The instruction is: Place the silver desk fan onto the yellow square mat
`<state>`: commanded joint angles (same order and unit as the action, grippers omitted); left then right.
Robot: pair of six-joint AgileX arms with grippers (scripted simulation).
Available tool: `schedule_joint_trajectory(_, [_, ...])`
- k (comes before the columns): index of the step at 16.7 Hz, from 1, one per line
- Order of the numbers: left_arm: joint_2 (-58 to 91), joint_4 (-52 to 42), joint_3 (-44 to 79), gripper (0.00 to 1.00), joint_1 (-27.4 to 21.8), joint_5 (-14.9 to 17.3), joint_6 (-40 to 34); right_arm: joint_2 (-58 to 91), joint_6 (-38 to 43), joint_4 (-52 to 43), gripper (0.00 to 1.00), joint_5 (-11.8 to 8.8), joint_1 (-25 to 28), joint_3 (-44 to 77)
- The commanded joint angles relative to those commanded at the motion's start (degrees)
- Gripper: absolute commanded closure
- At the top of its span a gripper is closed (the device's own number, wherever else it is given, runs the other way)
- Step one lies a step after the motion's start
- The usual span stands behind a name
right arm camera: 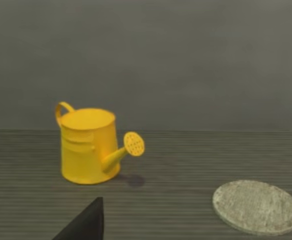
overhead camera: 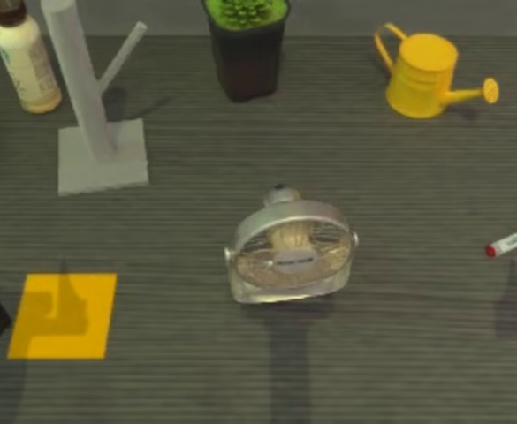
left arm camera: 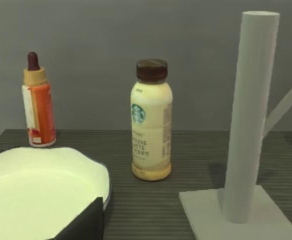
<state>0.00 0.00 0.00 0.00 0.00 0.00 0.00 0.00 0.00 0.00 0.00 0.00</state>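
Silver desk fan [overhead camera: 290, 252], Starbucks bottle [left arm camera: 151, 120]

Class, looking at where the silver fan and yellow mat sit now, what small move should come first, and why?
Probably one arm should reach toward the silver desk fan to grasp it: it stands mid-table, untouched, well right of the yellow square mat.

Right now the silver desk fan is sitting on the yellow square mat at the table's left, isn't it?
Not quite. The top view shows the silver desk fan standing on the bare table near its middle, apart from the yellow square mat, which does lie at the table's left.
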Motion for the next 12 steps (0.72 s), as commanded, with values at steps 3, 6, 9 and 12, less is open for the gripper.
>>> schedule_joint_trajectory(3, [0.5, -0.5, 0.5, 0.00, -0.3, 0.1, 0.2, 0.0, 0.0, 0.0, 0.00, 0.0, 0.0, 0.0])
schedule_joint_trajectory(6, [5.6, -5.3, 4.8, 0.00, -2.4, 0.6, 2.0, 0.0, 0.0, 0.0, 0.00, 0.0, 0.0, 0.0])
schedule_joint_trajectory(9, [15.5, -13.9, 13.5, 0.00, -6.3, 1.2, 5.3, 0.0, 0.0, 0.0, 0.00, 0.0, 0.0, 0.0])
schedule_joint_trajectory(12, [28.8, -24.8, 25.8, 0.00, -11.1, 1.8, 9.4, 0.0, 0.0, 0.0, 0.00, 0.0, 0.0, 0.0])
